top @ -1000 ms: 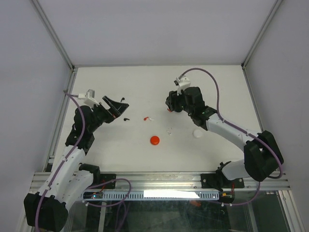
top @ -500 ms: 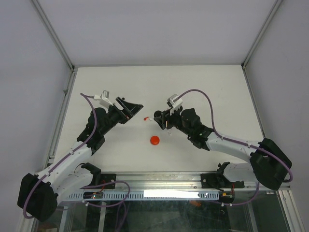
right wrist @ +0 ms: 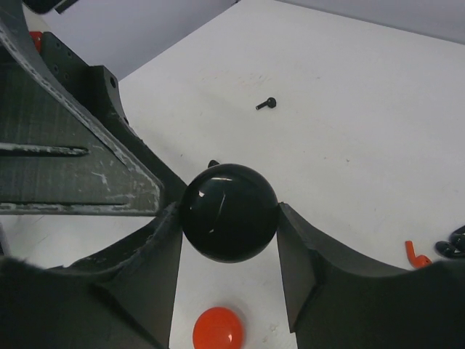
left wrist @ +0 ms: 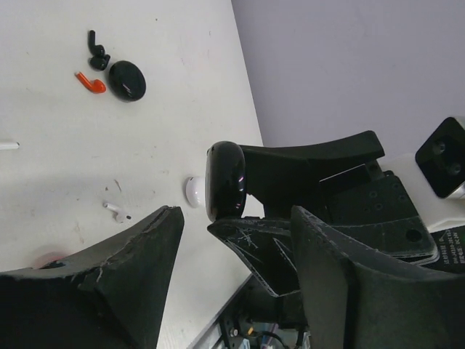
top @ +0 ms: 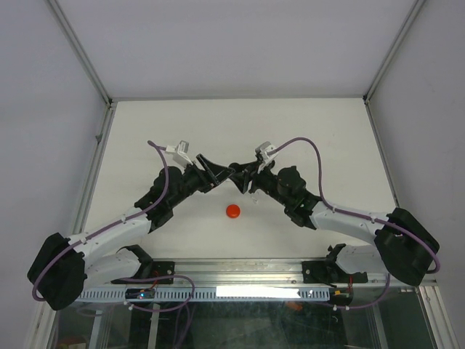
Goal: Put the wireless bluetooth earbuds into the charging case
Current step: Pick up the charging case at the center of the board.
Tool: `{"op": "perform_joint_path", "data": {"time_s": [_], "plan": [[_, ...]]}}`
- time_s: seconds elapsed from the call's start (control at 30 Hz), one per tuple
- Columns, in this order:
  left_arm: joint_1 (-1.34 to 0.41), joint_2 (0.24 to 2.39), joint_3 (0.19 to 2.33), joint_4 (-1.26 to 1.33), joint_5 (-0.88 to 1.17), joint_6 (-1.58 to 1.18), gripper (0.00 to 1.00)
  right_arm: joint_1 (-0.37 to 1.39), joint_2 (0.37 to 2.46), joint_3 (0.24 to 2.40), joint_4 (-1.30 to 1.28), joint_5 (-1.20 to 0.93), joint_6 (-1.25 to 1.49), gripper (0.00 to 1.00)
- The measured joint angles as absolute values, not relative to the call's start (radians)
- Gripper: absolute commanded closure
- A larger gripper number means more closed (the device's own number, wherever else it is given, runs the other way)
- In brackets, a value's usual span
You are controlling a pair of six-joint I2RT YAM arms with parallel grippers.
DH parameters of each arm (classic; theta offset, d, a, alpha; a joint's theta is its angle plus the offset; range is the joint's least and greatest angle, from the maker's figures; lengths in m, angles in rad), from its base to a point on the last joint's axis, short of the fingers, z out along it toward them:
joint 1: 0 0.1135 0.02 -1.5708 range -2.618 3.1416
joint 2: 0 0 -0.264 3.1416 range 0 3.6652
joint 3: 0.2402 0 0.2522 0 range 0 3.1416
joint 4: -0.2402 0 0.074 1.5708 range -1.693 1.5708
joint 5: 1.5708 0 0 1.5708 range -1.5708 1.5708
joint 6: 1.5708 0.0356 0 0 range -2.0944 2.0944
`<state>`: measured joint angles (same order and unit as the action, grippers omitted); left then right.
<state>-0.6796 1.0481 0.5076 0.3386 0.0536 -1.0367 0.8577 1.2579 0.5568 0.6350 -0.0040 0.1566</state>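
Between my wrists, both arms have just swung in from the sides to meet mid-table. My right gripper is clamped on a glossy, round black charging case, while my left gripper, narrowing from wide, holds its scuffed matte fingers apart on either side of it without touching; I judge I'm about to open the lid. Farther out on the white table the tiny stemmed earbuds lie loose, none in a case yet: a white bud, then a red bud and a black bud beside a second black puck.
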Motion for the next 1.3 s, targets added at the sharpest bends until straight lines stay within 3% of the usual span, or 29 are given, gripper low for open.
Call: {"op": "perform_joint_path", "data": {"time_s": [0.27,0.57,1.0,1.13,1.3], "plan": [[-0.709,1.087,0.508,0.369,0.015,-1.035,0.46,0.863,1.258,0.543,0.669,-0.003,0.168,0.61],[-0.719,1.130,0.508,0.408,-0.007,-1.034,0.62,0.863,1.258,0.530,0.675,-0.004,0.173,0.60],[-0.721,1.187,0.515,0.478,0.000,-1.029,0.70,0.864,1.258,0.525,0.678,-0.005,0.173,0.58],[-0.721,1.198,0.516,0.495,0.001,-1.027,0.83,0.863,1.259,0.525,0.678,-0.003,0.170,0.53],[-0.723,1.189,0.517,0.488,0.001,-0.991,0.95,0.863,1.259,0.525,0.677,-0.007,0.160,0.38]]}}
